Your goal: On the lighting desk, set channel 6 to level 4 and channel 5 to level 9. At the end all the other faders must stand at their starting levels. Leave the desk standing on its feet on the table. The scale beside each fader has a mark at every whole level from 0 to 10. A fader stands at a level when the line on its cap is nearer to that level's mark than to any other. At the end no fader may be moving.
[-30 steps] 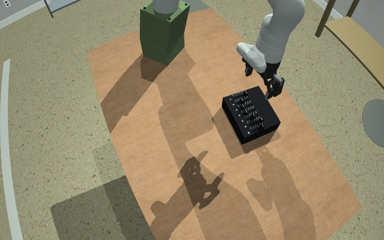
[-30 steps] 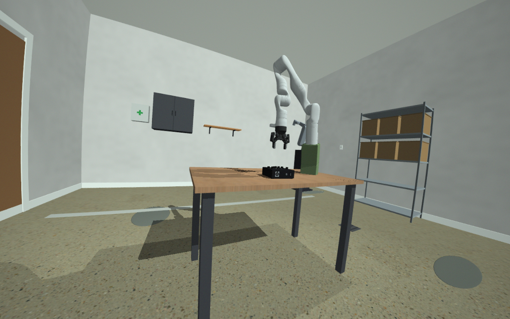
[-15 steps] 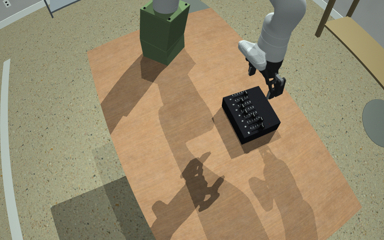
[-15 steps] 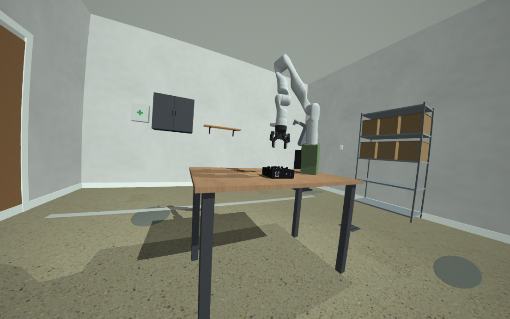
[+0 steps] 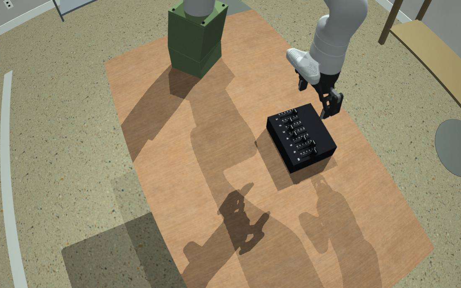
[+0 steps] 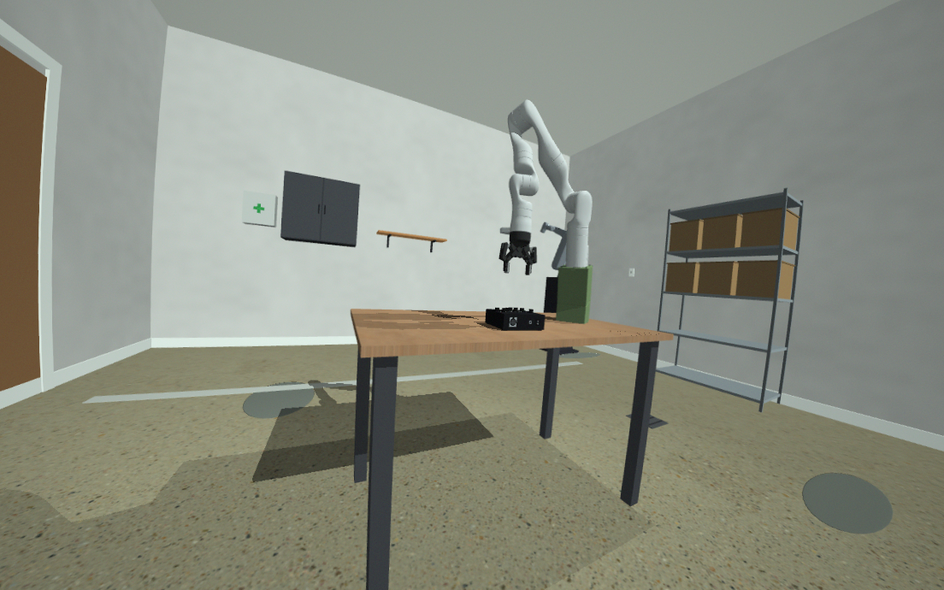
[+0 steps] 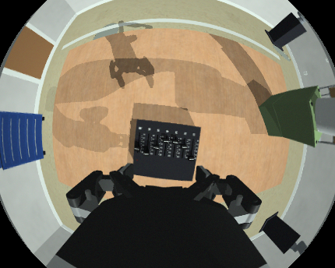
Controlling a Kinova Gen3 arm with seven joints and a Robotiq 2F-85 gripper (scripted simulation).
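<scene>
The black lighting desk (image 5: 318, 134) (image 6: 514, 320) (image 7: 167, 165) stands upright on the wooden table (image 5: 189, 160) (image 6: 424, 333) (image 7: 223, 86). A row of several faders (image 5: 297, 132) (image 7: 167, 146) runs along its top, with caps at different levels. The scale marks are too small to read. My gripper (image 5: 314, 99) (image 6: 517, 267) (image 7: 164, 171) is open and empty. It hangs well above the desk's far edge, fingers pointing down and touching nothing.
The arm's green pedestal (image 5: 194, 39) (image 6: 573, 292) (image 7: 290, 117) stands at the table's far end. A metal rack with boxes (image 6: 732, 241) stands by the right wall. A blue drawer cabinet stands on the floor beyond the table.
</scene>
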